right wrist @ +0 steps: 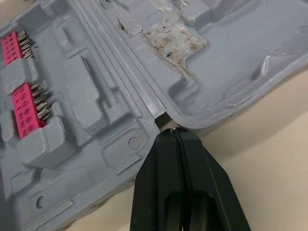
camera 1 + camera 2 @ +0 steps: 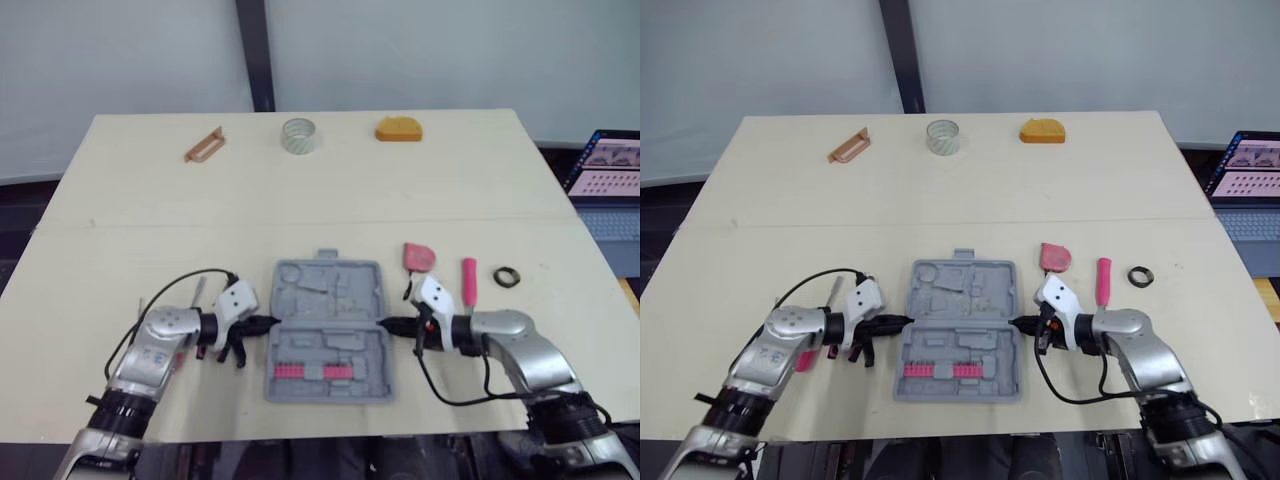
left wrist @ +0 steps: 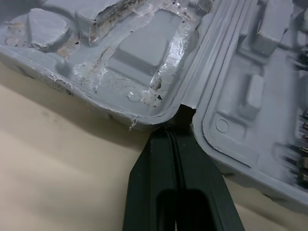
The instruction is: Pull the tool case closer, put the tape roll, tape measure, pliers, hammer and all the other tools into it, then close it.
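Plainly, both pairs of jaws are pressed together with nothing held between them. The left gripper (image 3: 173,133) has its black tips set into the notch at the left end of the hinge line of the tool case (image 2: 328,330), touching the grey edge where lid and base meet. The right gripper (image 1: 175,134) does the same at the notch on the opposite end, so the case lies squarely between the two grippers. The case is open and flat on the table (image 2: 150,230), near the front edge, its lid half farther from the robot and its base half nearer, with pink bit holders (image 2: 310,370) seated in the base. Just beyond the right gripper sits a pink tape measure (image 2: 419,256); beside it, farther right, lie a pink-handled tool (image 2: 468,282) and a black ring (image 2: 507,276). Well apart, along the far edge, are a brown tool (image 2: 204,146), a clear tape roll (image 2: 298,136) and an orange object (image 2: 399,130). A laptop (image 2: 605,170) shows off the table's right side.
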Motion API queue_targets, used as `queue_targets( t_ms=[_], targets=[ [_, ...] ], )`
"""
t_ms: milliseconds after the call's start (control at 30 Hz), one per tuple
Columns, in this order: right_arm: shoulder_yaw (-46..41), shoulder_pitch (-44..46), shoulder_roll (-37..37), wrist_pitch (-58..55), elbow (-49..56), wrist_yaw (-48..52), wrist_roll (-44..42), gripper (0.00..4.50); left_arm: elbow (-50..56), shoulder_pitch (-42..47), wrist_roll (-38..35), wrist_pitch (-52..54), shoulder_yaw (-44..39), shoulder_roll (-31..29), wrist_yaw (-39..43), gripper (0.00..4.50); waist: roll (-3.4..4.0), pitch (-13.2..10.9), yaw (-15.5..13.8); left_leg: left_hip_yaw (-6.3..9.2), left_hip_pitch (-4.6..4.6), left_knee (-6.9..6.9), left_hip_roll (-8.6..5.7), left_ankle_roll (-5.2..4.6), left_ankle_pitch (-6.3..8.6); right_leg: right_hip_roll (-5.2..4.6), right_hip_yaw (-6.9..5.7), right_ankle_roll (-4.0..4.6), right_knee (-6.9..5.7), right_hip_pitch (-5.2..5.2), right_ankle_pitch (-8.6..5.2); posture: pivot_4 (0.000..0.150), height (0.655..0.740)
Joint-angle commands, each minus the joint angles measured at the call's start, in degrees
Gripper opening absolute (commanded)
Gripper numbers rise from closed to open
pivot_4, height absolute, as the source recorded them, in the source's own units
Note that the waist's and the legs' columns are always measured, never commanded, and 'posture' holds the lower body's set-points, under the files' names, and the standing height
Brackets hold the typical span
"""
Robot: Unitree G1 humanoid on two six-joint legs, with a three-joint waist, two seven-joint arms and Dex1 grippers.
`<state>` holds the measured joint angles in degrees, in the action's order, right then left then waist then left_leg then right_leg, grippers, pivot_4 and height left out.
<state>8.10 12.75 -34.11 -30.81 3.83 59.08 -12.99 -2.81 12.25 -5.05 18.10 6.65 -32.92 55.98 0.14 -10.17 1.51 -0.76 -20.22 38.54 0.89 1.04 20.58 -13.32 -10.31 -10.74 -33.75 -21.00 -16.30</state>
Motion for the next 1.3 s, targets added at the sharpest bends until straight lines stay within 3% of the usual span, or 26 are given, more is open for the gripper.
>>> queue_targets(
  t_ms=[33,367,700,1300],
  targets=[
    [0.1,-2.7,-1.7,-2.2,6.3,1.2,-2.7,0.00,5.9,-4.9,-1.5,3.0,0.3,-2.2,0.7,0.02,0.00,0.0,0.0,0.00,0.00,0.00,0.00,0.00,0.00,0.00,0.01,0.00,0.01,0.00,0.00,0.150,0.7400],
    [0.1,-9.5,-4.5,-7.0,14.7,0.4,-6.8,0.00,15.5,-13.5,-4.3,7.5,-0.2,-5.7,-0.4,0.02,-0.01,0.0,-0.4,-0.01,0.03,0.03,0.00,-0.02,0.02,0.00,0.05,0.00,0.05,0.06,0.00,0.150,0.7400],
    [-0.4,-13.2,-5.6,-8.9,18.1,-1.1,-8.7,0.00,18.4,-17.0,-5.1,8.8,0.2,-7.6,-0.3,0.02,-0.01,0.0,-1.5,-0.03,0.04,0.08,0.00,-0.02,0.05,0.00,0.07,0.00,0.08,0.08,0.00,0.150,0.7400],
    [-0.9,-13.9,-7.0,-8.4,17.5,-2.2,-9.6,0.00,17.8,-15.9,-5.9,8.6,0.3,-7.7,-1.6,0.02,-0.01,0.0,-1.8,-0.03,0.04,0.15,0.00,-0.04,0.07,0.00,0.08,0.00,0.09,0.12,0.00,0.150,0.7400]
  ],
)
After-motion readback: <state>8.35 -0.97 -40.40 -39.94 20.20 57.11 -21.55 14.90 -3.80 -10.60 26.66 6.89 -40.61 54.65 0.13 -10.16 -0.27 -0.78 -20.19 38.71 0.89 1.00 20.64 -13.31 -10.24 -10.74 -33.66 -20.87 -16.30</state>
